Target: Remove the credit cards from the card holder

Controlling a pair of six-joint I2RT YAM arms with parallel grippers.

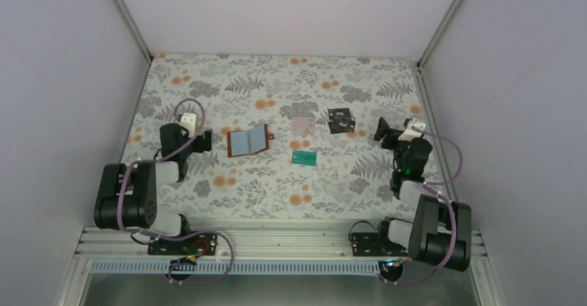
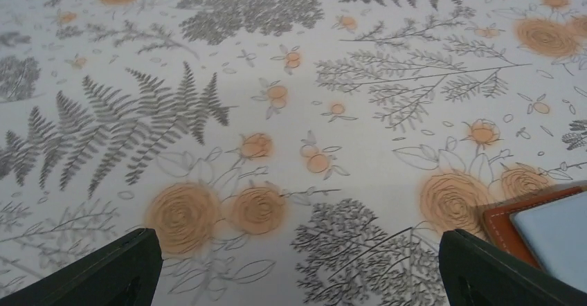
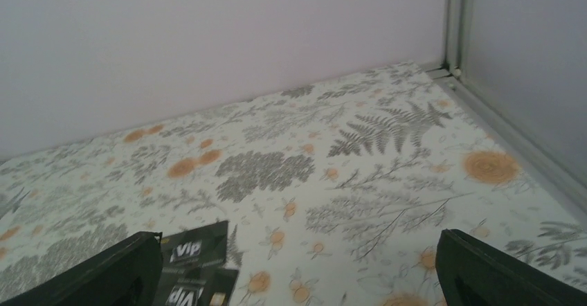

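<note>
A: At mid-depth, left gripper [image 1: 205,142] has its jaws wide apart with nothing between. The right gripper [image 1: 382,131] is the same, empty.
B: Card holder?
A: The card holder [image 1: 247,140] lies open, blue-grey side up, left of the table [image 1: 208,91] centre. It's just beside the left gripper, on that gripper's right. Long axis runs left-right, slightly skewed, with the closing tab [image 1: 271,137] on the end away from the gripper. Left wrist view catches only one corner of it [image 2: 536,226], by the finger at frame right. Left arm is clearly nearer.
B: Cards?
A: All four lie flat on the table, apart from the holder. The teal card [image 1: 304,157] is closest to the near edge, right of the holder. The pink card [image 1: 303,125] is farther back. The two black cards are right of pink and near the right gripper, low left in its wrist view [image 3: 194,250].
B: Pockets empty?
A: They look so from above, can't rule out one tucked in. I'd judge the task done, with only a retract left.
B: Surface, room?
A: Flat floral-print top. Pale walls [image 1: 277,8] on three sides, metal posts [image 1: 128,15] at the far corners.
</note>
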